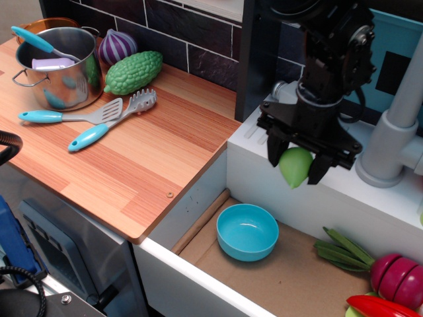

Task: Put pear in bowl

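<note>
Pear [295, 166] is small, smooth, light green, rounded on top, tapering to a point at the bottom. It hangs clamped between the black fingers [273, 150] of the gripper [295, 160], in the air in front of the white sink wall, above and slightly right of the turquoise bowl [247, 231]. Bowl is shallow, plain, sits on the brown sink floor. Leafy green stalks [342, 249] lie to its right.
</note>
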Controlling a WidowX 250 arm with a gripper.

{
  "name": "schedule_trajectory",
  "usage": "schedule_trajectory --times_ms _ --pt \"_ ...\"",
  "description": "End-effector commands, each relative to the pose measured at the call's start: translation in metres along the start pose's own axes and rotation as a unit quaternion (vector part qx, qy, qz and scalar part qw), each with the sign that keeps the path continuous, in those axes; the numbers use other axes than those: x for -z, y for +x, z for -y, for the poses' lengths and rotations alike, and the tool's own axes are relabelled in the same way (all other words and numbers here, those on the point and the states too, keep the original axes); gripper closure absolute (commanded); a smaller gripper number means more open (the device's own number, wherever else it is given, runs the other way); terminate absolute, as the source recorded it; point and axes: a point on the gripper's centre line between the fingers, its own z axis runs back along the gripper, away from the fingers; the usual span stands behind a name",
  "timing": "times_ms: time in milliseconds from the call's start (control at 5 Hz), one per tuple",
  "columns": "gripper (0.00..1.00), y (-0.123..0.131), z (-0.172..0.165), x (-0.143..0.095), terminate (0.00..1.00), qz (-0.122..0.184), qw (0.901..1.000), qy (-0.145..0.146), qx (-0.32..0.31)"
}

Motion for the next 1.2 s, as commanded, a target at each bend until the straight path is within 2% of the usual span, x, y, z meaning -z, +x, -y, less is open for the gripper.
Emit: schedule_trajectory --times_ms 0,200,400,600,800,1000 --pt "1.0 0.0 -0.01 -0.011 0.0 0.02 0.9997 -0.011 0.006" --pt "0.0 -0.006 -0.018 -0.006 0.0 0.02 0.9995 0.005 0.022" --pt "0.0 -0.007 -0.023 -0.003 0.0 0.026 0.9989 0.014 0.036" --pt "0.0 -0.007 -0.025 0.0 0.0 0.041 0.9986 0.011 0.03" --pt "0.0 -0.007 -0.025 0.0 0.0 0.041 0.9986 0.011 0.03" --pt "0.0 -0.007 -0.025 0.0 1.0 0.041 0.9986 0.011 0.03"
